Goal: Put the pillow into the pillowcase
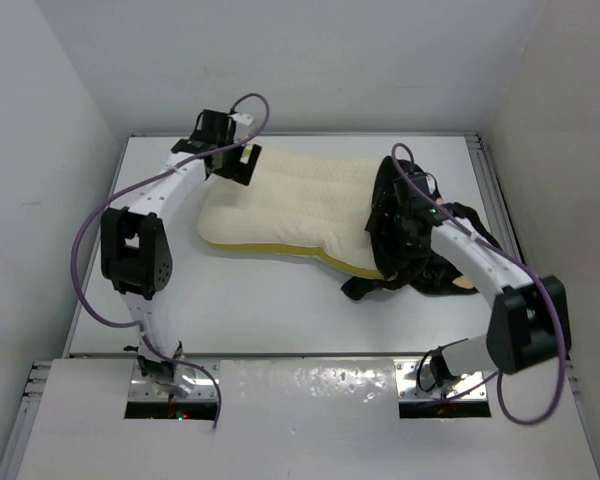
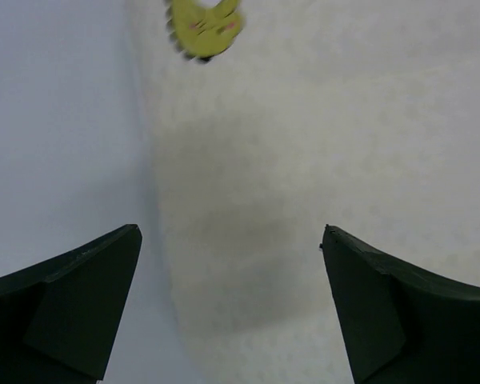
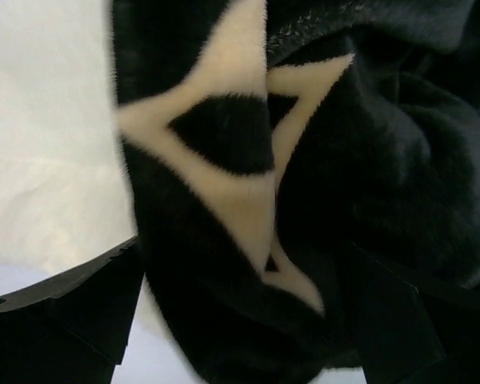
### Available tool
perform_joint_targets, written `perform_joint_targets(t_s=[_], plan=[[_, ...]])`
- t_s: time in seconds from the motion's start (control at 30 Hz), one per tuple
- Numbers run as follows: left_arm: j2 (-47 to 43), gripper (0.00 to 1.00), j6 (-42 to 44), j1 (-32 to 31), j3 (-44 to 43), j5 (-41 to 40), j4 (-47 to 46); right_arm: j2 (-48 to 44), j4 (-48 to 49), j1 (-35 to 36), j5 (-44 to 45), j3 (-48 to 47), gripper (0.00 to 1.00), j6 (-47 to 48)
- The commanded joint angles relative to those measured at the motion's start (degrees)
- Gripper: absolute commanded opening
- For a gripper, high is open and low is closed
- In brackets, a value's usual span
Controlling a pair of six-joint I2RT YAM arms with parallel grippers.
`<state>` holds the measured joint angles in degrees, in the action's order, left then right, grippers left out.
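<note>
White desk (image 1: 280, 320) carries the large cream-white contoured pillow with a mustard side band (image 1: 290, 205), flat, mid-desk. Black velvety pillowcase with tan star motifs (image 1: 382, 240) is bunched over its right end only. Sleeving looks barely begun. Next move needs a grip on the case's edge. Left gripper (image 2: 232, 312): jaws spread wide, empty, over the pillow's left corner. Right gripper (image 3: 240, 308): jaws spread wide, fabric between them, not pinched.

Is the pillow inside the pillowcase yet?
Mostly out: the pillow lies largely bare, with the pillowcase bunched at one end only.
</note>
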<state>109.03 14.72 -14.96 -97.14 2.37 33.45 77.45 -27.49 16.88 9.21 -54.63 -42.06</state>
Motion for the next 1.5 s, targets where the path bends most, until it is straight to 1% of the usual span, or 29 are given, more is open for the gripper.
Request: perform_joint_targets(t_s=[0.0,0.07,0.1,0.17,0.2,0.23,0.27,0.3,0.33,0.4,0.43,0.5,0.53,0.57,0.6,0.67,0.73,0.77,0.87,0.93,1.0,1.1,1.2,1.3,1.33,1.37,1.4,1.43,1.47], plan=[[-0.3,0.96,2.2,1.9,3.1,-6.8,-4.6,7.8,2.0,-1.4,-1.7,-4.3,0.99,0.8],[1.4,0.96,2.4,3.9,4.2,-6.4,-5.3,11.6,1.7,-1.9,-1.3,-7.8,0.99,1.5],[2.1,0.96,2.9,4.5,4.7,-6.0,-5.4,15.3,1.8,-2.3,-2.0,-9.1,0.93,2.0],[3.6,0.95,4.5,5.6,6.5,-3.3,-4.7,18.9,2.3,-2.5,-2.6,-13.6,0.79,4.2],[3.7,0.93,7.1,5.9,7.6,-2.7,-4.6,22.4,2.2,-2.6,-3.1,-15.5,0.68,5.1],[3.2,0.87,8.4,5.8,8.9,1.8,-4.4,24.2,1.7,-2.6,-3.3,-17.7,0.66,5.9],[2.8,0.84,9.7,5.7,12.3,4.5,-4.2,25.9,1.2,-2.6,-3.5,-22.5,0.65,7.0],[1.9,0.82,12.7,5.7,14.1,7.2,-4.0,27.8,0.2,-2.6,-3.7,-25.1,0.66,9.1],[0.2,0.79,14.4,5.2,17.5,12.2,-3.3,31.5,-0.5,-2.7,-4.5,-30.7,0.69,10.4],[-1.7,0.78,19.9,4.3,20.8,15.7,-2.0,35.1,-2.3,-2.6,-5.4,-36.1,0.73,13.3],[-3.4,0.75,22.1,3.8,22.2,18.3,-1.1,38.4,-2.7,-2.4,-6.0,-41.6,0.77,14.3],[-5.3,0.74,28.4,2.1,26.1,21.1,2.4,41.1,-3.7,-1.9,-6.2,-46.2,0.81,16.0],[-7.0,0.74,30.9,1.7,27.3,24.1,3.9,42.2,-3.8,-1.9,-6.9,-48.1,0.84,16.4],[-7.8,0.74,33.1,0.4,28.9,25.8,7.6,43.9,-3.8,-1.6,-7.3,-51.4,0.92,16.7],[-8.6,0.74,37.3,-0.3,29.5,27.4,9.9,44.6,-3.4,-1.1,-7.5,-52.8,0.97,16.8],[-10.6,0.74,41.3,-3.0,30.9,31.5,15.9,45.2,-3.0,-0.6,-7.2,-55.7,0.99,16.9],[-12.7,0.77,45.7,-6.2,32.0,34.5,19.8,44.2,-2.6,0.5,-4.0,-55.9,0.99,17.0],[-13.4,0.78,46.1,-7.3,32.5,35.2,20.2,43.2,-2.4,0.8,1.0,-55.2,0.99,17.0],[-16.1,0.8,46.1,-11.3,33.3,36.7,20.4,36.5,0.7,0.0,9.0,-50.4,0.99,15.5],[-17.1,0.82,45.1,-14.5,33.0,37.4,19.7,30.1,4.0,-2.3,8.9,-46.3,0.99,14.7],[-17.1,0.84,43.9,-16.4,32.5,38.3,19.6,23.7,8.5,-5.1,6.0,-43.5,0.99,13.9],[-16.4,0.85,42.3,-19.0,31.3,38.4,19.5,18.2,12.4,-7.7,3.7,-38.7,0.99,13.8],[-16.3,0.87,39.6,-20.9,29.0,38.8,19.0,12.0,10.6,-8.7,0.6,-34.9,0.99,13.2],[-16.7,0.88,36.7,-21.0,25.8,41.5,19.8,6.9,6.1,-7.1,1.2,-28.6,0.99,9.9],[-16.6,0.88,36.3,-20.6,22.1,42.4,21.4,2.7,5.7,-6.7,3.6,-21.5,0.94,5.3],[-16.5,0.88,35.9,-20.3,20.1,43.8,22.3,0.0,5.7,-6.4,4.1,-17.0,0.86,2.7],[-16.0,0.92,35.2,-19.7,17.9,46.6,23.5,-2.4,7.2,-6.3,4.5,-12.6,0.75,0.0],[-15.8,0.92,34.5,-18.1,13.3,48.2,25.3,-4.6,8.1,-6.3,4.6,-3.8,0.54,-3.1],[-15.4,0.92,34.2,-17.0,10.8,49.8,26.2,-8.8,8.8,-6.3,4.3,0.2,0.15,-9.5]])
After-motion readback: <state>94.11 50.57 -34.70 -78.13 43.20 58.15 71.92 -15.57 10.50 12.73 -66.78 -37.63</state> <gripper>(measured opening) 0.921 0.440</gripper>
